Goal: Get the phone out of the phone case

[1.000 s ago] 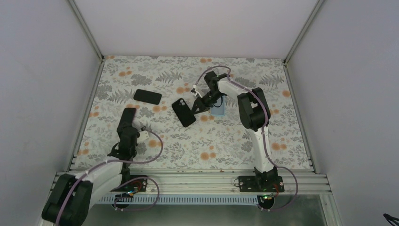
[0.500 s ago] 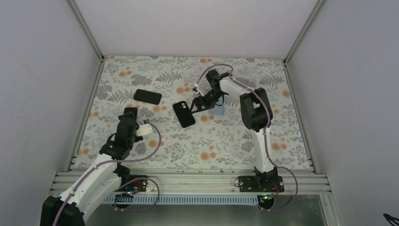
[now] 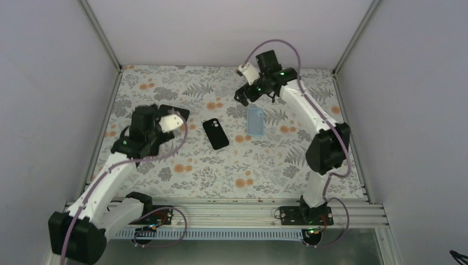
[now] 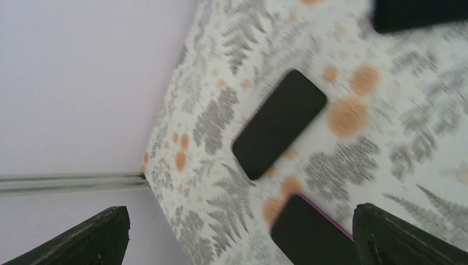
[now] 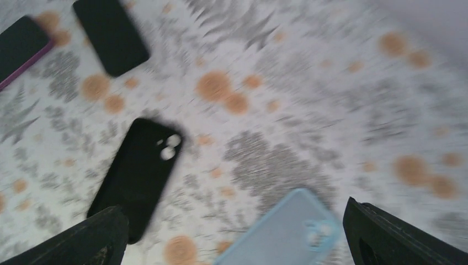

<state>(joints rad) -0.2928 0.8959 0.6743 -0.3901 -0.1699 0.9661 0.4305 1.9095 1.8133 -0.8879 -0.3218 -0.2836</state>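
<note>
The phone (image 3: 216,133) lies flat mid-table, black back up, its camera bump at the far end; the right wrist view shows the phone (image 5: 137,178) at the left. The phone case (image 3: 255,121), a light blue shell, lies flat about a hand's width to its right, separate from it; the case (image 5: 287,232) shows its camera cut-out. My right gripper (image 5: 234,238) hangs open and holds nothing, raised above the table behind the case (image 3: 245,95). My left gripper (image 4: 238,243) is wide open and also holds nothing, lifted over the table's left part.
Another all-black phone (image 3: 175,113) lies at the far left, partly under my left arm (image 4: 278,124). A dark phone with a purple edge (image 4: 309,233) lies just below my left gripper (image 5: 19,47). White walls close in the left, back and right sides.
Both grippers opened. The right arm lifted off the case and drew back toward the far wall, uncovering it. The left arm swung up and away from the near edge, over the far-left phones.
</note>
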